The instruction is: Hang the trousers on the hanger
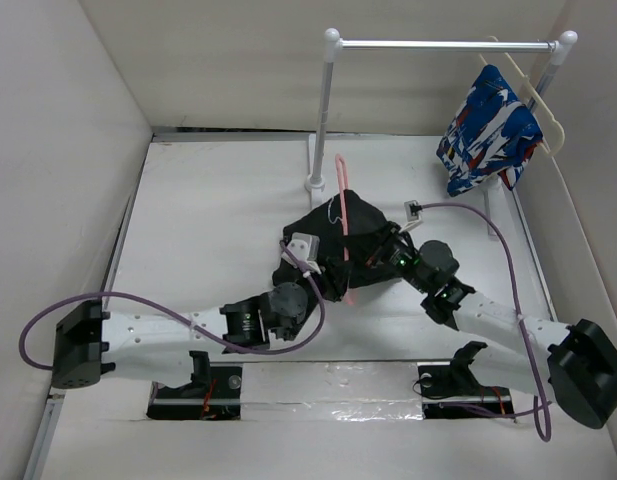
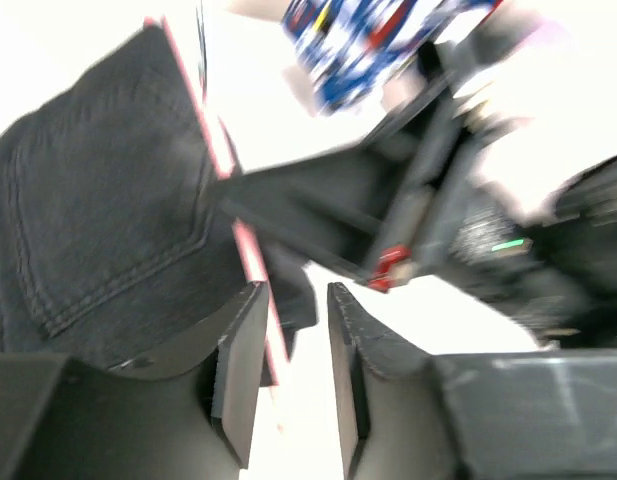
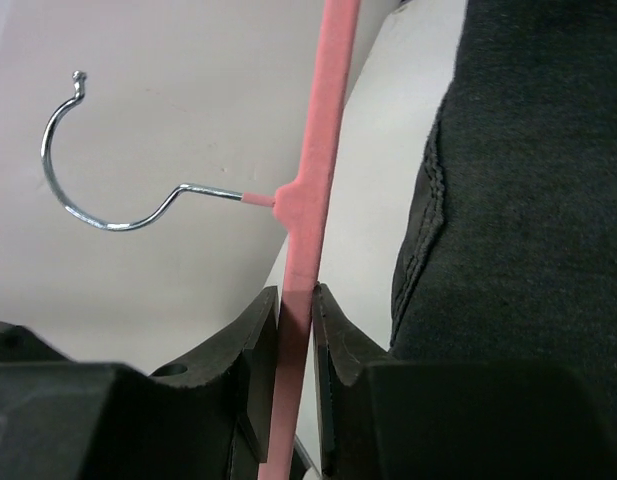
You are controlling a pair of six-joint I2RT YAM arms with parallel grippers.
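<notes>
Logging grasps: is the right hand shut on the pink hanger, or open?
Shut on it. In the wrist view, the right hand has both fingers pressed against the hanger bar, no gap showing.

surface: white table [image 1: 208, 200] | on it: rail stand [image 1: 323, 110]

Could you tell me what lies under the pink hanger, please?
From above, the trousers hang bunched at the hanger, with the table below. Whether fabric passes through its frame is hidden.

One pink hanger [image 1: 342, 190], one cream hanger [image 1: 528, 87], one trousers [image 1: 370, 226], one patterned garment [image 1: 488, 130]
</notes>
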